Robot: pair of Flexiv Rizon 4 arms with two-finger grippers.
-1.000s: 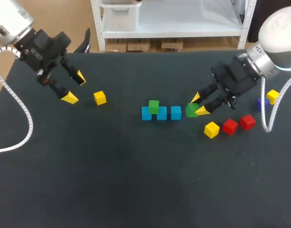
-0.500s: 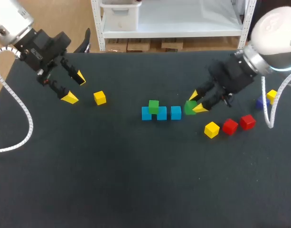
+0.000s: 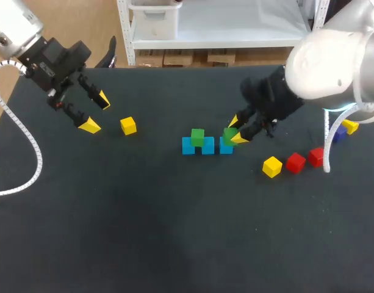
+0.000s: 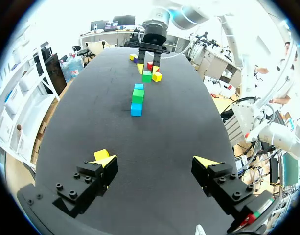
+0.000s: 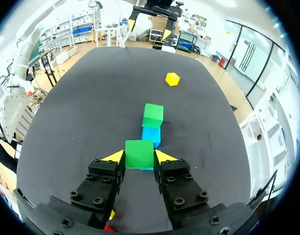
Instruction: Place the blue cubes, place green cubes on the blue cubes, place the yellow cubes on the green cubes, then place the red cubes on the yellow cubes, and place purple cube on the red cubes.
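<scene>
Over the right end of the blue row (image 3: 208, 147), the right gripper (image 3: 236, 130) now has the green cube (image 3: 229, 135) pinched between its yellow tips. A second ago cube and gripper were beside the row, just off its right end. Half a second ago they had begun to drift left, and now the arm has swung in so that the cube hangs above the end blue cube (image 3: 224, 148). The right wrist view agrees: the cube fills the gap between the fingers, with a sliver of blue showing directly under it. Whether it already rests on the blue I cannot tell. The other green cube (image 3: 197, 137) sits on the row toward its left, unmoved. The left gripper (image 3: 96, 113) has not stirred across the three frames. It hangs with fingers spread wide and empty at the table's far left, just beside a yellow cube (image 3: 128, 126). The pick of this green looks done and the carry nearly so. What is left of the step, I judge, is to lower, let go and back away without nudging the row. A second yellow cube (image 3: 272, 166), two red cubes (image 3: 295, 162) and the purple cube (image 3: 337, 133) lie to the right, so the upper layers are not begun.
</scene>
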